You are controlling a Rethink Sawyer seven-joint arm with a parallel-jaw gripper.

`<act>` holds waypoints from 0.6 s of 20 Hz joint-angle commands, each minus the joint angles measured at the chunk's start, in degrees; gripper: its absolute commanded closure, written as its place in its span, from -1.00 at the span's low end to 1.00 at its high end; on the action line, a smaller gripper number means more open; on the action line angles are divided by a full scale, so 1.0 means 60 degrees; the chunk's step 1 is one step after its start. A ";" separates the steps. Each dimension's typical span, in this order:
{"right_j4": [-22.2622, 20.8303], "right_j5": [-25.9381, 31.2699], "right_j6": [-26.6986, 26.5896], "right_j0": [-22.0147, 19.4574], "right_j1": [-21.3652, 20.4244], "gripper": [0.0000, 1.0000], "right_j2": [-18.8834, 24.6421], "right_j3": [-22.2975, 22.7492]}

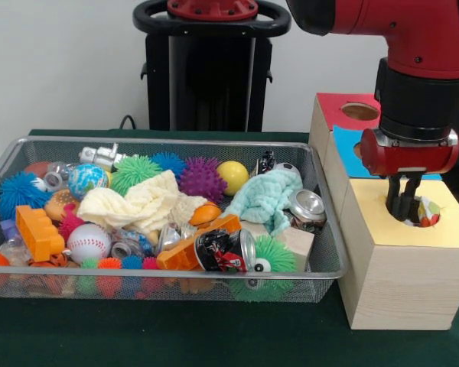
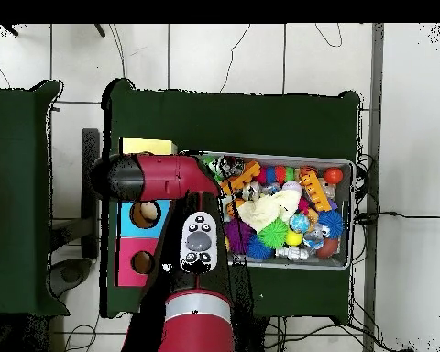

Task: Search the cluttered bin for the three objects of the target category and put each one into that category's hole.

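My gripper (image 1: 403, 212) hangs straight down over the yellow-topped wooden box (image 1: 453, 223), its tips inside the round hole (image 1: 436, 222). The jaws stand close together, shut beside a confetti-patterned cloth piece (image 1: 428, 208) that bulges out of the hole just right of the tips. The wire mesh bin (image 1: 168, 141) lies to the left, full of toys. No other confetti cloth shows among them. In the overhead view the arm (image 2: 169, 176) covers the hole and the gripper; only a strip of the yellow top (image 2: 148, 147) shows, with the bin (image 2: 345, 167) beside it.
The bin holds a cream cloth (image 1: 141, 202), a mint-green cloth (image 1: 264, 199), spiky balls, a baseball (image 1: 88, 241), cans and orange bricks. The blue-topped box (image 1: 350, 153) and the red-topped box (image 1: 338, 107) stand behind the yellow one. A green cloth covers the table.
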 commanded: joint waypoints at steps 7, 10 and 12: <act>0.0342 0.0660 0.1217 -0.0385 -0.1176 1.00 0.0611 0.1035; 0.0374 0.0897 0.1239 -0.0358 -0.1276 1.00 0.0594 0.0988; 0.0384 0.0919 0.1253 -0.0370 -0.1233 1.00 0.0602 0.0935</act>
